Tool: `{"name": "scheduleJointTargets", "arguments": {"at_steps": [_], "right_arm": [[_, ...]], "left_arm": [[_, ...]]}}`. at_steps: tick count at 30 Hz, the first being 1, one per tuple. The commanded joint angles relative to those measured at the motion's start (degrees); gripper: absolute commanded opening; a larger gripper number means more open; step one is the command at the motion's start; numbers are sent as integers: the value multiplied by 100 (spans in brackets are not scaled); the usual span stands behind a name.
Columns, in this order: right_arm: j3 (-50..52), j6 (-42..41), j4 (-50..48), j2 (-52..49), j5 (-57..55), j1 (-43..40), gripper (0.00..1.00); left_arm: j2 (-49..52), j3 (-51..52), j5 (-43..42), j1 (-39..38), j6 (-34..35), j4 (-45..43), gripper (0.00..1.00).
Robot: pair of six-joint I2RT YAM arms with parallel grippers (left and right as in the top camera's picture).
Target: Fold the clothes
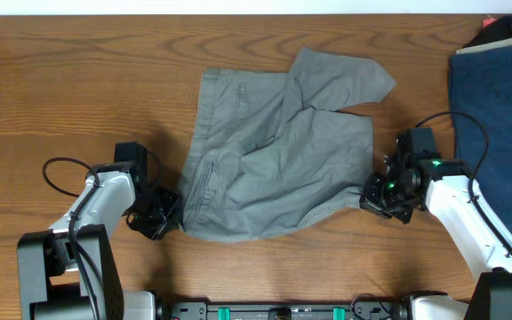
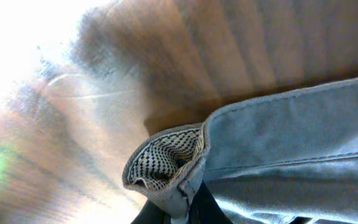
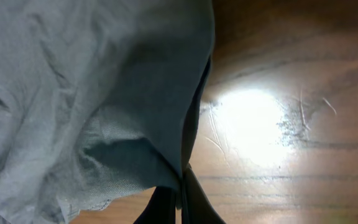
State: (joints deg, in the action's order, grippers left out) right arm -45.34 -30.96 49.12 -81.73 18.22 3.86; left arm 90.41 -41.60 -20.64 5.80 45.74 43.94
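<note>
Got shorts pinched both sides: waistband corner in left gripper, opposite hem in right gripper. Next, probably lift evenly, fold over.

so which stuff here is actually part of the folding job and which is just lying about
In the job:
grey shorts
left gripper, shut on their waistband corner
right gripper, shut on their opposite edge

Just lying about:
dark blue garment, off to the right
</note>
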Motion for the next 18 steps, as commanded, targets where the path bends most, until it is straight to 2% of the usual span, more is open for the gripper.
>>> {"name": "scheduleJointTargets", "arguments": {"at_steps": [1,5,10,18], "right_arm": [[-79,39,76,120,-22,33,1],[-92,39,98,422,-24,28,1],[-315,39,284,1294,-240,28,1],[-1519,428,1178,2645,-1047,28,1]], "left_arm": [[-216,-107,160,24,-476,286,6],[-931,-483,175,24,-866,898,6],[-2352,-981,236,24,-979,1648,6],[-4330,-2140,350,24,-973,2411,6]]}}
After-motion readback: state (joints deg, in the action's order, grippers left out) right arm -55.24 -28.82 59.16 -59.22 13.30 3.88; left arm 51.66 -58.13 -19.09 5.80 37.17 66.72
